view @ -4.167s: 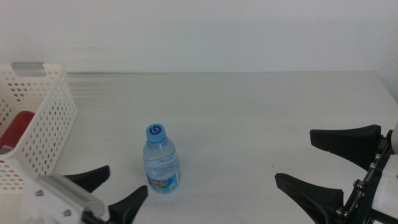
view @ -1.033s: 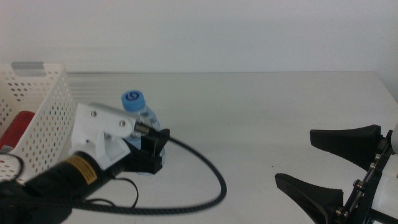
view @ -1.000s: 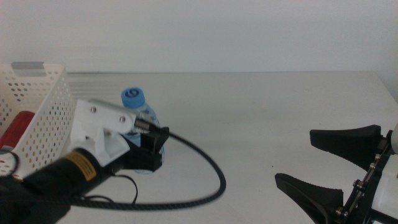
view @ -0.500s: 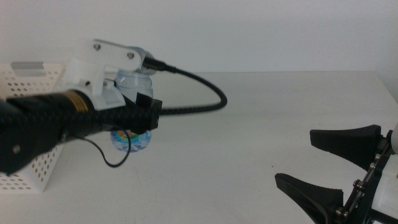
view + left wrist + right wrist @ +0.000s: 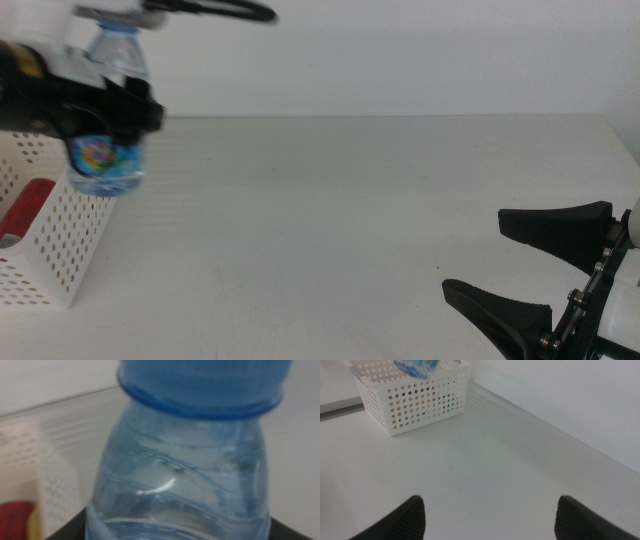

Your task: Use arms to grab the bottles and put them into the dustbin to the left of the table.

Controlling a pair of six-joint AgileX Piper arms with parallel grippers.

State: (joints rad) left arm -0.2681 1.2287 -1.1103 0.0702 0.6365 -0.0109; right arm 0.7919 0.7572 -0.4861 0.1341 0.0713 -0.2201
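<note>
The step in hand is the carry: the left hand (image 5: 112, 108) is clamped on the water bottle (image 5: 108, 150) and holds it in the air at the dustbin (image 5: 62, 235), above that basket's near corner and rim, clear of the worktop (image 5: 350, 220). In the middle view the bottle is blurred, yet its label and base show below the dark jaws and its neck above them. Its long axis runs near upright, cap end uppermost and base pointing down toward the dustbin; the left wrist view confirms this, with the blue cap (image 5: 205, 385) filling the picture above the clear shoulder. Inside the dustbin a red item (image 5: 28, 208) is visible, and the left wrist view shows a yellow edge beside it; by judgement the other two bottles are already in and this is the last. The next move appears to call for bringing the bottle further over the dustbin's opening, since it hangs at the rim rather than over the middle, and then parting the jaws to drop it. The right hand (image 5: 535, 265) waits far from the dustbin, at the opposite side of the worktop, jaws spread wide and gripping nothing
</note>
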